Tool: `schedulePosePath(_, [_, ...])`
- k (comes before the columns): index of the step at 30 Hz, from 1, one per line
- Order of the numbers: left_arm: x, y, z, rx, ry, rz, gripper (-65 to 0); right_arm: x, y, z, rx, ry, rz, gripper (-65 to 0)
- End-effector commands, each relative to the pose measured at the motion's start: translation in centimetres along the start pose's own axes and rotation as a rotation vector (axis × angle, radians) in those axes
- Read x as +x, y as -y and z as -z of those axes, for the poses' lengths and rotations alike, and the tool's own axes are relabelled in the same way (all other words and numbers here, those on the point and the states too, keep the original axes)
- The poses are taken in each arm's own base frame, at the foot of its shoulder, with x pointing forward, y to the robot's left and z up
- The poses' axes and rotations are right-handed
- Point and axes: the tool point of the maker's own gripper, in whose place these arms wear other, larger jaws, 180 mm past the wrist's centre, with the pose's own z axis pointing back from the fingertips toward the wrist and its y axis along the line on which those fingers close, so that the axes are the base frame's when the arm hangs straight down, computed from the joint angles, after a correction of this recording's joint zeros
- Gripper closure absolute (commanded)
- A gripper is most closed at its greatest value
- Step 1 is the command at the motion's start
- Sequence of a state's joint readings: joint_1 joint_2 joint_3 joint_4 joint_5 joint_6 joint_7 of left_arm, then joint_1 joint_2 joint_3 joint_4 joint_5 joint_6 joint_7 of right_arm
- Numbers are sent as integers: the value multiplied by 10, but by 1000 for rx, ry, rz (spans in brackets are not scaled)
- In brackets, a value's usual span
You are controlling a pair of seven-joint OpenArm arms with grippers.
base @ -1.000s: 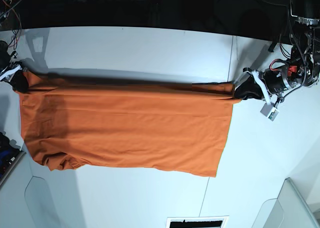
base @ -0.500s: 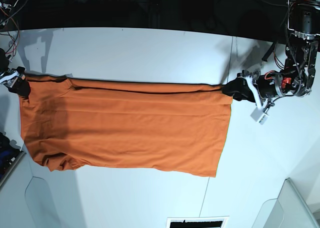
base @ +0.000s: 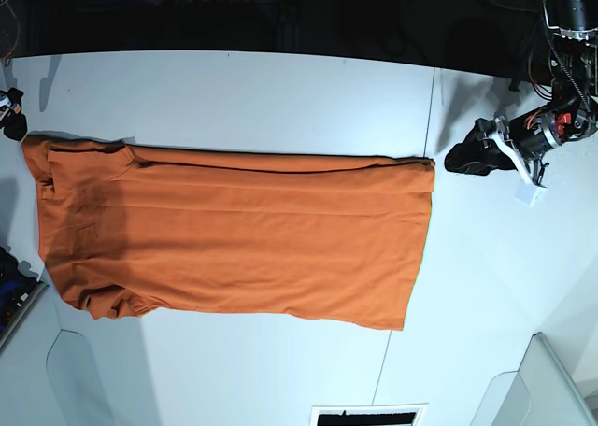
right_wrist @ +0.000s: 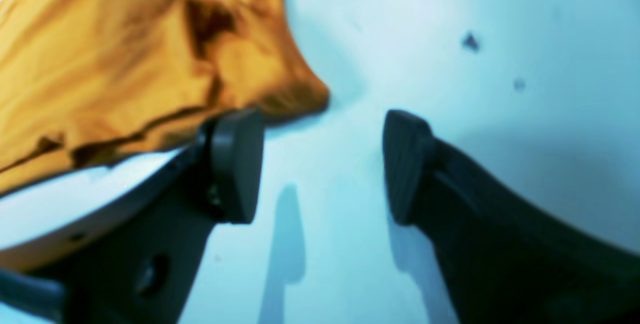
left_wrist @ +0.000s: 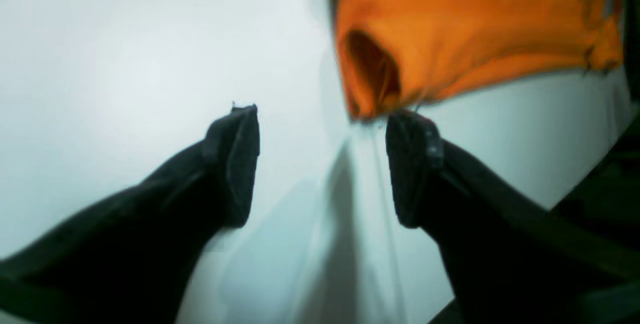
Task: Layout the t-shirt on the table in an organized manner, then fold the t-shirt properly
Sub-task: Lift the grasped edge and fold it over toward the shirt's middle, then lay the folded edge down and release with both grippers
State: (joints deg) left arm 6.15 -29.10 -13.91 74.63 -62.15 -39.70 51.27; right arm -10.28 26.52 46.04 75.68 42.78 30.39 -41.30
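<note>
The orange t-shirt (base: pixel 234 234) lies spread flat across the white table (base: pixel 262 90), its long side running left to right. My left gripper (base: pixel 460 156) hovers just off the shirt's far right corner, open and holding nothing. In the left wrist view that shirt corner (left_wrist: pixel 450 29) lies just beyond the open gripper (left_wrist: pixel 322 164), close to the right fingertip (left_wrist: pixel 412 164). My right gripper (base: pixel 13 110) sits at the far left edge, above the shirt's far left corner. In the right wrist view the gripper (right_wrist: pixel 322 164) is open, with crumpled shirt fabric (right_wrist: pixel 125 54) to its upper left.
A thin dark seam (base: pixel 432 108) crosses the table near the shirt's right edge. A dark vent (base: pixel 364 415) sits at the front edge. Cables and arm hardware (base: pixel 561 62) crowd the far right corner. Beyond the back edge it is dark.
Both grippers have opened, let go of the shirt's far corners and drawn away outward. The far edge of the shirt has dropped flat onto the table.
</note>
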Motion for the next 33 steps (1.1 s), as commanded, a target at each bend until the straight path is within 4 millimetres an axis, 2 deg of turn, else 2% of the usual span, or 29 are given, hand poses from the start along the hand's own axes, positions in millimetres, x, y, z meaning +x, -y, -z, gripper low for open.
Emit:
schedulePosePath(1, [11,1,-1,0,24,23,-426,22,-1,-1,8,52,-11,-376])
schedulePosePath(7, [5,22,20,-59,54,-23,-426,8,-5,18,34,26,65,-376])
schedulePosePath(13, [-6,38,43,-75,20,2,-425,9,-29,35,95,39,93,-376])
schedulePosePath(19, [-11,37,53,-33,-21,93,-417,12,-51,49,137,34,84,-370])
schedulePosePath(20, [-9,37,54,-33,-18,96,-399,12,-53,50,139,33,84,-356])
schedulePosePath(21, [-8,37,53,-32,-17,97,-348,12,-53,50,141,35,85,-324])
schedulePosePath(23, [-9,36,54,-23,-24,106,-165,12,-53,51,137,33,79,-215])
schedulePosePath(25, [-9,34,54,-17,-30,113,0,13,-53,51,134,39,66,-62])
schedulePosePath(26, [-9,34,54,-15,-34,117,0,14,-54,51,140,44,61,0])
schedulePosePath(29, [-8,31,50,-7,-59,131,0,15,-56,50,155,46,41,0])
schedulePosePath(33, [-13,26,36,13,-107,173,0,5,-48,42,155,1,43,0])
